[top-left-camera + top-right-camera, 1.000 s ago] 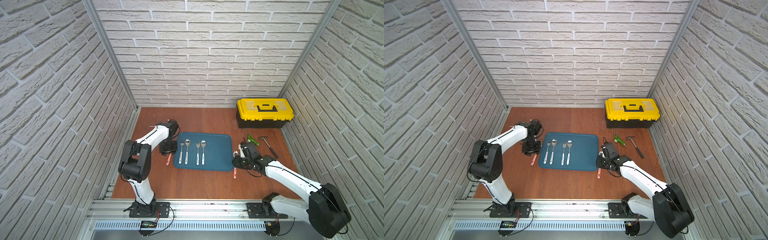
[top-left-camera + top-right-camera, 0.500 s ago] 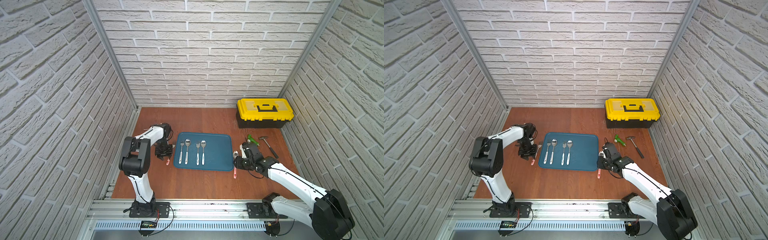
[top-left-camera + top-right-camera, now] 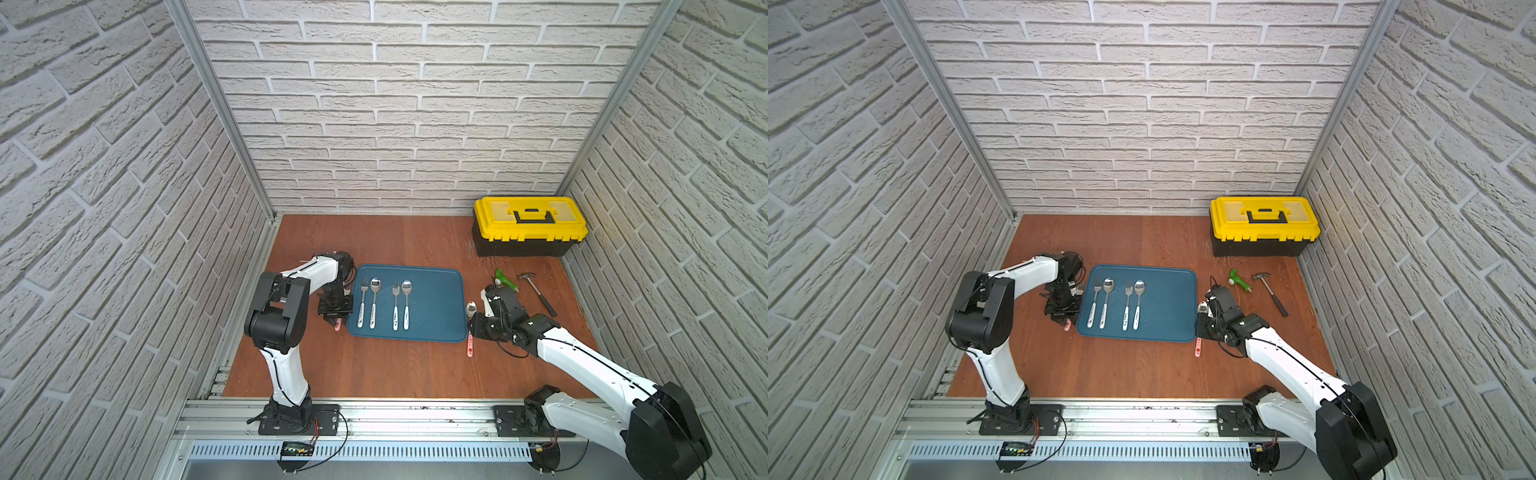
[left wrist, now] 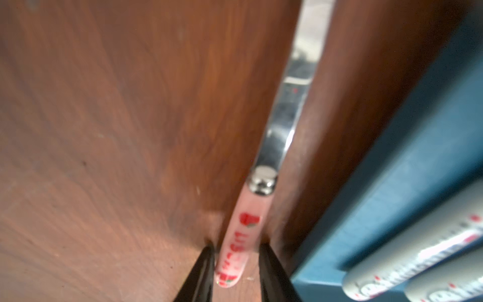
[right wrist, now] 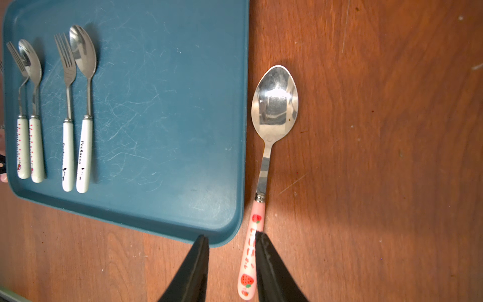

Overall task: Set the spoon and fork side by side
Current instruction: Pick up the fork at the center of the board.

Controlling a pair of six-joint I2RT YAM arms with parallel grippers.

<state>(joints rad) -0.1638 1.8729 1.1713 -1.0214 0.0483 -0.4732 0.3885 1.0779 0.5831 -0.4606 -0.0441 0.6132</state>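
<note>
Pink spoon (image 5: 264,167) lies flat on the counter (image 3: 374,365), just off the tray's (image 3: 432,303) right edge, parallel to it. Right jaws stand apart over its handle, clamping nothing. Pink fork (image 4: 241,230) lies on the counter off the tray's left edge. Left jaws straddle its handle, slightly apart, with a thin gap on one side. Two white-handled fork-spoon pairs (image 3: 395,309) lie on the tray's left half.

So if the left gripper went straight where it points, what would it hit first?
Likely the table: the left gripper points down at it, fingers either side of the fork handle, which would pass between them. The view is blurred, so a finger may clip the handle first.
</note>
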